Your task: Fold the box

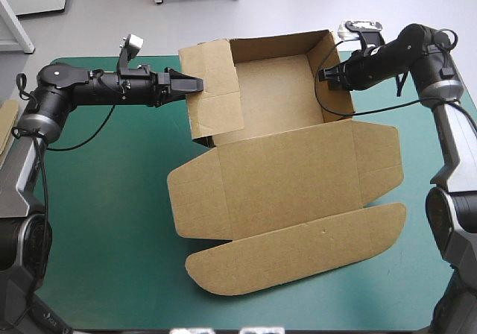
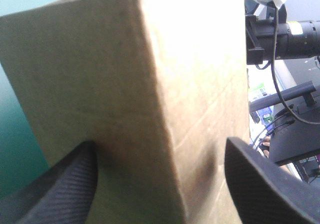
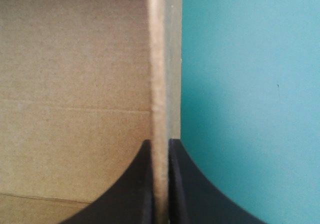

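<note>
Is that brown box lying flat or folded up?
Half folded: the box has its far walls standing as an open tray, while its lid and flaps lie flat on the table.

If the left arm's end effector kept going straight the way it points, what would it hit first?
The box: its raised left wall stands directly ahead, between the open fingers of the left end effector. It may already touch; depth is unclear.
</note>
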Available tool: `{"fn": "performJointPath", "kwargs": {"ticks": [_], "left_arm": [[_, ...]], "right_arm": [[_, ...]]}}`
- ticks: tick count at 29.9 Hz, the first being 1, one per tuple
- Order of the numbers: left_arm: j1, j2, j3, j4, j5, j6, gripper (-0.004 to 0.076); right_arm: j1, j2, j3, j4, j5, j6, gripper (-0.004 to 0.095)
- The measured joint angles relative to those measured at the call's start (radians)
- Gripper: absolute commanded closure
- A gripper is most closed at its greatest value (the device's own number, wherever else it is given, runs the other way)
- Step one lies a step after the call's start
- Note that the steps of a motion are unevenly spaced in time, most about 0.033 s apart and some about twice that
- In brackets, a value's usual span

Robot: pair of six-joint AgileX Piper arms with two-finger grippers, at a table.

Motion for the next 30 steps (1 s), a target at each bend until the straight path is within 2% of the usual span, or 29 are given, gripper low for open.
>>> {"fn": "performJointPath", "kwargs": {"ticks": [6,12,18,25,30], "left_arm": [[-0.032,0.0,0.0,0.028,-0.032,-0.01,0.0209],[-0.079,0.0,-0.027,0.16,-0.12,-0.086,0.0209],[-0.173,0.0,-0.097,0.448,-0.191,-0.281,0.0217],[-0.276,0.0,-0.173,0.837,-0.193,-0.562,0.023],[-0.323,0.005,-0.177,0.987,-0.193,-0.676,0.023]], "right_arm": [[0.055,0.0,0.0,-0.077,-0.005,0.043,0.0907],[0.086,0.0,0.0,-0.125,-0.02,0.092,0.0907],[0.105,0.001,0.0,-0.158,-0.021,0.124,0.0907],[0.139,0.001,0.0,-0.171,-0.029,0.154,0.0906],[0.192,0.001,0.0,-0.242,-0.039,0.185,0.0907]]}}
